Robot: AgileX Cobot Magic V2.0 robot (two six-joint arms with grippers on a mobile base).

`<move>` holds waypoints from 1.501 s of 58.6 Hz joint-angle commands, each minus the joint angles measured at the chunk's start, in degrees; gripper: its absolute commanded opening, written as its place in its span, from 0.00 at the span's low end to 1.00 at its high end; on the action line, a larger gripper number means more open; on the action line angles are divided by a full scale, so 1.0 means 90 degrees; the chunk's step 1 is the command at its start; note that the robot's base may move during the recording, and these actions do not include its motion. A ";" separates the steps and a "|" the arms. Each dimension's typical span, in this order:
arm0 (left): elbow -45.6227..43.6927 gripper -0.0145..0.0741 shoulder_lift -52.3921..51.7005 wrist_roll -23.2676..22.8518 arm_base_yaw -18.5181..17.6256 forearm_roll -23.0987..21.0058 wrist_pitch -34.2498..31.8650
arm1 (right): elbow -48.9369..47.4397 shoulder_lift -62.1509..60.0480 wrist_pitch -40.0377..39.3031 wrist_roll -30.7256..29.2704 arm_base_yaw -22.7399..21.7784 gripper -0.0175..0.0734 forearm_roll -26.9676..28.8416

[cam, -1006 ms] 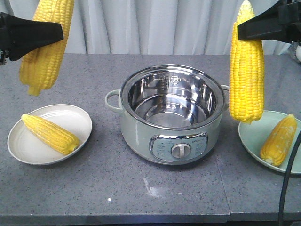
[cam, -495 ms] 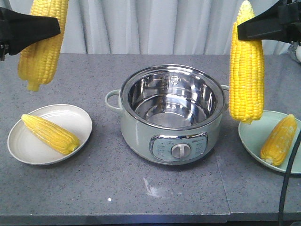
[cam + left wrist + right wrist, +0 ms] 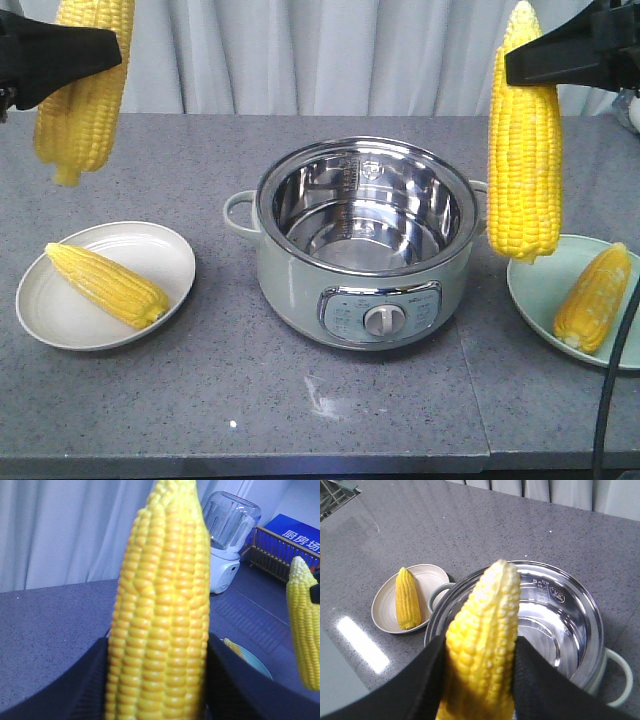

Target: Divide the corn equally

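Observation:
High at the left of the front view, my left gripper [image 3: 95, 55] is shut on a yellow corn cob [image 3: 82, 100] that hangs above the white plate [image 3: 50, 320]. A second cob [image 3: 105, 285] lies on that plate. My right gripper [image 3: 522, 62] is shut on a long cob [image 3: 523, 170] hanging tip up between the pot and the green plate [image 3: 535, 285], where another cob [image 3: 595, 297] lies. In the left wrist view the fingers [image 3: 90, 680] press both sides of the cob [image 3: 160, 620]. The right wrist view shows the same grip on its cob [image 3: 482, 640].
An open electric pot [image 3: 365, 240] with a bare steel bowl stands mid-table between the plates. A clear blender jar [image 3: 227, 535] and a blue box [image 3: 295, 540] stand at the far right. A black cable [image 3: 610, 390] hangs at the right edge.
My left gripper has carried its cob a little to the left, and the cob hangs more upright. The right gripper and its cob have stayed put.

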 commanded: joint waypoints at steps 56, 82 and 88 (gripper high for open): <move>-0.0141 0.15 -0.0664 0.3777 -0.0011 -0.4234 0.1509 | -0.0199 -0.0227 -0.0191 -0.0024 -0.0053 0.19 0.0375; -0.0132 0.16 -0.1049 0.7351 -0.0259 -0.8853 0.4558 | -0.0199 -0.0227 -0.0169 -0.0024 -0.0053 0.19 0.0375; -0.0132 0.16 -0.1147 0.9380 -0.0259 -0.9773 0.5819 | -0.0199 -0.0227 -0.0166 -0.0024 -0.0053 0.19 0.0375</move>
